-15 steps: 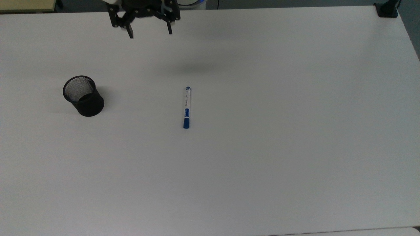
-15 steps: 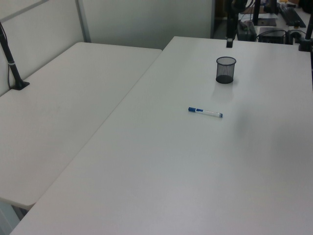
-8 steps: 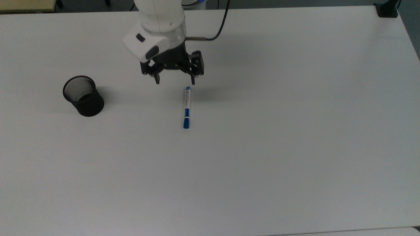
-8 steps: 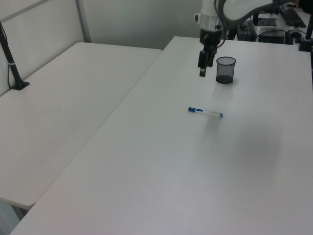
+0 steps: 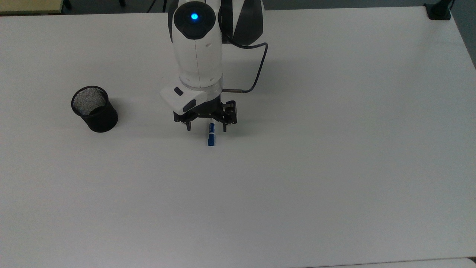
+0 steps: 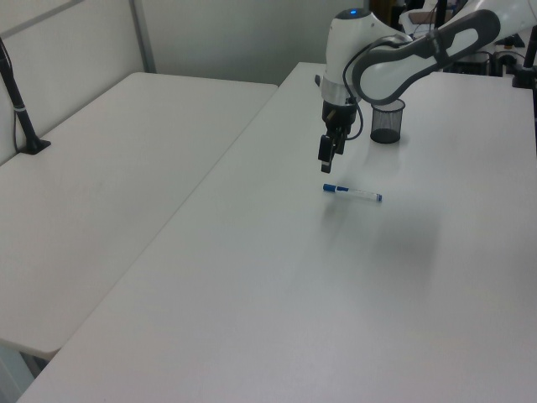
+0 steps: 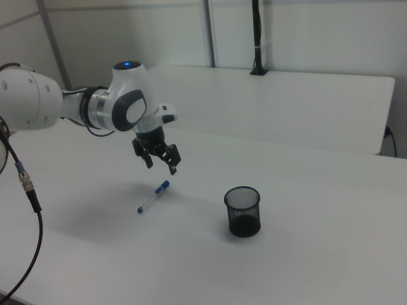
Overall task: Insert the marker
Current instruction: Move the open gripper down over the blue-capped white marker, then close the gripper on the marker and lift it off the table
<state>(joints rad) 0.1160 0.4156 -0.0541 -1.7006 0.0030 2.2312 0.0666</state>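
The marker [image 5: 211, 138] lies flat on the white table [image 5: 334, 149], white barrel with a blue cap; its upper part is hidden under my gripper in the top view. It also lies in the left view [image 6: 352, 193] and the right view [image 7: 152, 196]. My gripper [image 5: 206, 129] hangs open above the marker, one finger on each side of it in the top view. The left view [image 6: 325, 159] and right view [image 7: 161, 166] show the gripper clear of the table, holding nothing. A black mesh cup [image 5: 95, 109] [image 7: 242, 211] stands upright at the top view's left.
A black clamp mount [image 5: 438, 11] sits at the table's far right corner in the top view. A second white table [image 6: 109, 168] adjoins on the left view's left, with a black post [image 6: 21, 109]. A grey cable [image 5: 256, 74] loops off the arm.
The arm has come from the table's far edge, forward and down, and the open gripper now hangs over the marker. Marker and cup have not moved.
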